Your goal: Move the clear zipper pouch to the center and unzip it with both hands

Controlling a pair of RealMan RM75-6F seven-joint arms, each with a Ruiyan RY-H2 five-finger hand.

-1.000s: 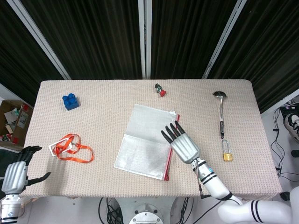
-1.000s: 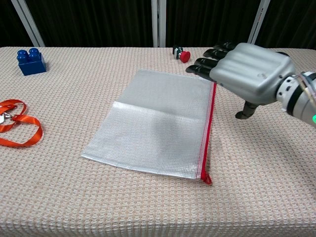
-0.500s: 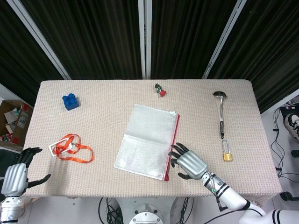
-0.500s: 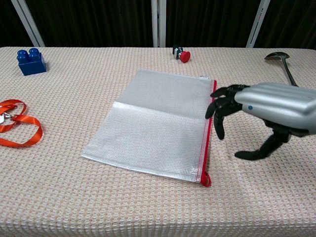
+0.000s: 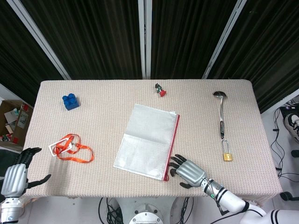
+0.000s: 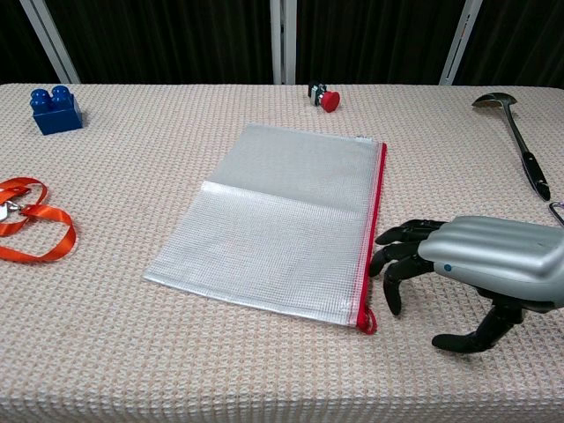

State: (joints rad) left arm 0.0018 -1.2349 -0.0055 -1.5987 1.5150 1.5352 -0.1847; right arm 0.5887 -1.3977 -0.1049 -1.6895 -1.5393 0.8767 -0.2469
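The clear zipper pouch (image 5: 145, 141) (image 6: 280, 220) lies flat near the table's middle, its red zipper (image 5: 172, 146) (image 6: 374, 231) running along its right edge. My right hand (image 5: 188, 171) (image 6: 480, 263) hovers palm down just right of the zipper's near end, fingers apart and curled toward the red strip, holding nothing. The zipper pull at the near corner (image 6: 367, 322) lies a little left of the fingertips. My left hand (image 5: 16, 175) hangs off the table's left front corner, fingers apart and empty; it does not show in the chest view.
An orange lanyard (image 5: 71, 148) (image 6: 31, 227) lies at front left and a blue brick (image 5: 70, 101) (image 6: 55, 107) at back left. A small red-capped piece (image 5: 160, 90) (image 6: 324, 95) sits behind the pouch. A ladle (image 5: 220, 115) (image 6: 516, 136) and padlock (image 5: 227, 154) lie at right.
My right hand has drawn back toward the table's front along the zipper, from the pouch's far right corner down to its near end. The pouch and left hand have stayed put.
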